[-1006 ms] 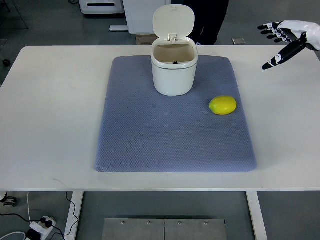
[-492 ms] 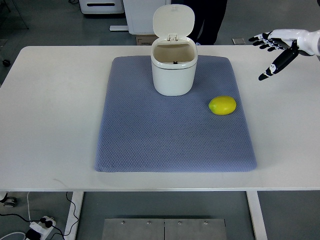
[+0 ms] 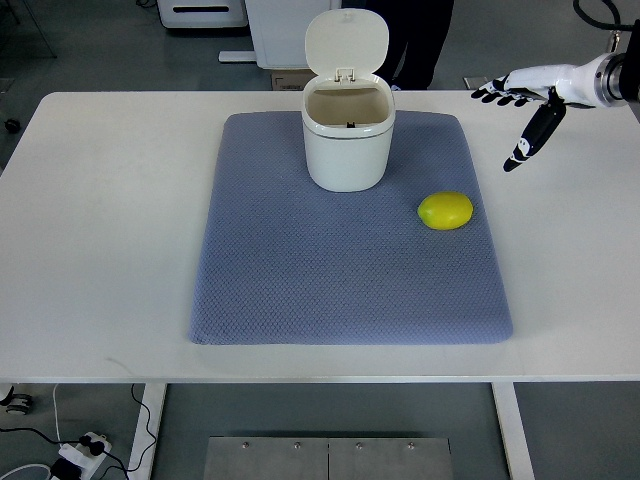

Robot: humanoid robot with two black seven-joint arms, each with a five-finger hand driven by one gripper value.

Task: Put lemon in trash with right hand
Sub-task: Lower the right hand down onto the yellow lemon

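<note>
Right hand (image 3: 522, 98): fingers spread, empty, far right.
Lemon (image 3: 445, 211): untouched on mat (image 3: 300, 290).
Trash (image 3: 348, 135): lid up, waiting.
Left: grasp, carry, drop.

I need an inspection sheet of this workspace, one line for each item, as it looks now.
Surface: white table with a blue-grey mat on it.
Job's things: lemon on the mat's right part, apart from the trash bin; bin's lid stands open.
Clutter: nothing seen.
Hands: right hand above the table's far right, fingers spread, holding nothing; left hand not in view.
Cables: power strip with cords on the floor, lower left.
Surroundings: a person's dark clothing behind the table.
</note>
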